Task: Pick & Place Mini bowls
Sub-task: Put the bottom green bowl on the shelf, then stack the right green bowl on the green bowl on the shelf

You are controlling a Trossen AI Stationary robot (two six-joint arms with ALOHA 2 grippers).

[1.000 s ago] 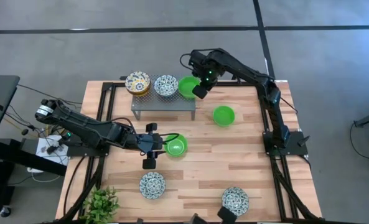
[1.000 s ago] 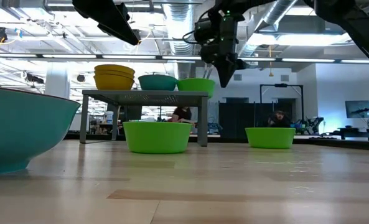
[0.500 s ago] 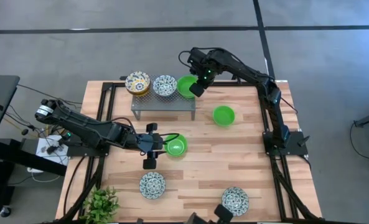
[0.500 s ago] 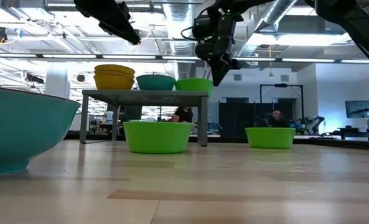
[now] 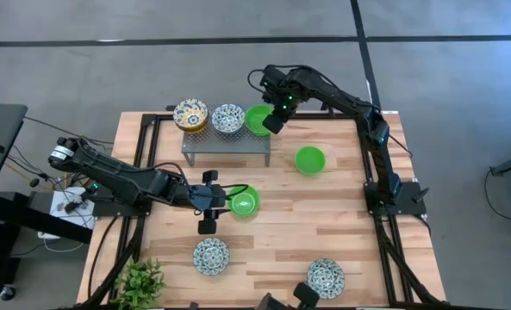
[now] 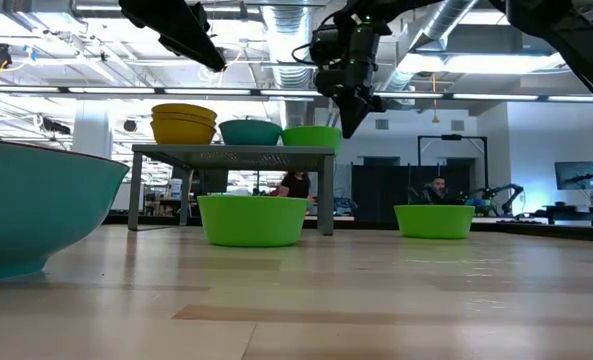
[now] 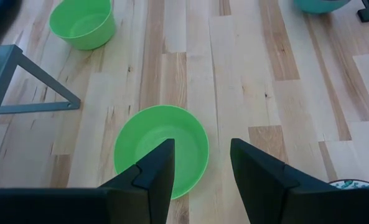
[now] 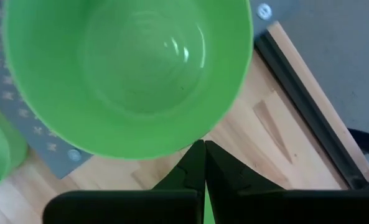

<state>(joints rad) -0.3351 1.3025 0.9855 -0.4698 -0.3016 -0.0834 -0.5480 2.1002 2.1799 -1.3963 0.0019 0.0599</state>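
Note:
On the grey perforated stand (image 5: 227, 142) sit a stack of yellow-cream bowls (image 5: 190, 114), a blue-and-white bowl (image 5: 228, 118) and a green bowl (image 5: 257, 119). My right gripper (image 5: 273, 121) is shut at that green bowl's right rim. Two more green bowls rest on the table, one at mid-table (image 5: 244, 201) and one to the right (image 5: 309, 159). Two blue-and-white bowls (image 5: 210, 255) (image 5: 325, 277) stand near the near edge. My left gripper (image 7: 200, 171) hangs open above the mid-table green bowl (image 7: 161, 149), just left of it. My right gripper presses against the green bowl's rim (image 8: 200, 140) on its right side with the two fingers (image 8: 220, 167) shut, both outside the bowl. It comes from above, pointing down (image 6: 351, 105). The bowl stays upright at the stand's right end (image 6: 313, 137); I cannot tell whether its base rests there.
A potted plant (image 5: 140, 281) stands at the table's near left corner. Black frame rails (image 5: 369, 155) run along the table's edges. In the low view a blue-and-white bowl (image 6: 36, 215) looms close at the left. Bare wood lies between the bowls at mid-table.
My right gripper, with its shut fingers against the green bowl, has shifted a little toward the table's left and far edge, bringing the bowl closer to the blue-and-white bowl on the stand. It is still moving.

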